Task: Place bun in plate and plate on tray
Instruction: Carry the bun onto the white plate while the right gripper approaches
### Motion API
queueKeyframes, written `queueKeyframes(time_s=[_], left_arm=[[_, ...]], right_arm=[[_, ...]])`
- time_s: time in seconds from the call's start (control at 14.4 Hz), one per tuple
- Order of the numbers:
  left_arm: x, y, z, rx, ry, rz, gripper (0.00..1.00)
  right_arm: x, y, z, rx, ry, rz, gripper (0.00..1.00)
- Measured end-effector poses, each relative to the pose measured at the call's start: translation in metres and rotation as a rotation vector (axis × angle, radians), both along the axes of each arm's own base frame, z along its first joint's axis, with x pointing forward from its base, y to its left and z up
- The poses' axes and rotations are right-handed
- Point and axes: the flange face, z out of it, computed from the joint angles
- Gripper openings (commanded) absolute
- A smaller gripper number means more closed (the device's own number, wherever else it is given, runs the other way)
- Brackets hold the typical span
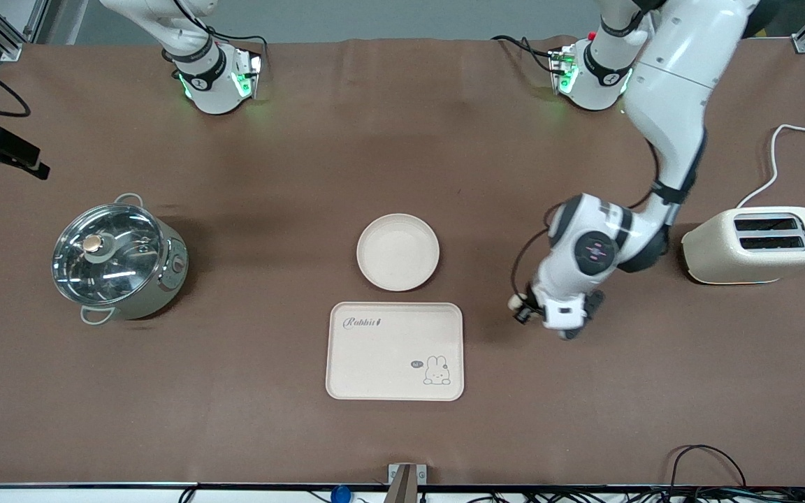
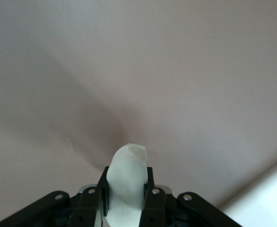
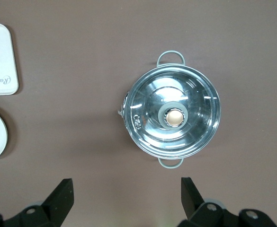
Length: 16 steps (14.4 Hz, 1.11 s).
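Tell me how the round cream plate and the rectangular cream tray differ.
The round cream-white plate is a circle with a raised rim, while the cream rectangular tray has rounded corners. The plate is plain; the tray bears "Rabbit" script and a small bunny drawing. The plate is narrower than the tray and lies farther from the front camera. Both are cream, sit empty on the brown table, and lie close together without touching.

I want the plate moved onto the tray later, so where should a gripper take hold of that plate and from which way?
Probably by the raised rim of the plate, coming straight down from above with one finger inside and one outside. The dish lies flat and shallow on the table, too wide to span, so only the rim offers an edge. The part toward the right arm's end looks free; the left gripper holds the bun.
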Motion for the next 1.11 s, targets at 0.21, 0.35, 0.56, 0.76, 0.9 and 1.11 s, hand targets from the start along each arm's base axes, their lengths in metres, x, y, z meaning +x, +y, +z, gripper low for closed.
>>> queueKeyframes(time_s=[0.21,0.35,0.56,0.76,0.9,1.11], left_arm=[[-0.041,-0.09,0.02,-0.01,-0.009,-0.025,0.32],[-0.069,-0.138,0.026,-0.02,-0.016,-0.054,0.33],[-0.109,-0.193,0.014,-0.02,-0.005,-0.115,0.42],[-0.134,-0.218,-0.012,-0.003,0.02,-0.15,0.66],[-0.133,-0.217,-0.02,0.002,0.027,-0.149,0.99],[-0.118,-0.216,-0.005,-0.016,0.0,-0.133,1.0]], right_arm=[[0.009,0.016,-0.059,0.046,0.034,0.01,1.0],[0.012,0.037,-0.105,0.093,0.034,-0.013,1.0],[0.005,0.083,-0.17,0.103,0.016,-0.072,1.0],[-0.015,0.163,-0.218,0.089,0.0,-0.172,1.0],[-0.026,0.204,-0.241,0.081,0.003,-0.194,1.0],[-0.03,0.243,-0.27,0.079,-0.013,-0.207,1.0]])
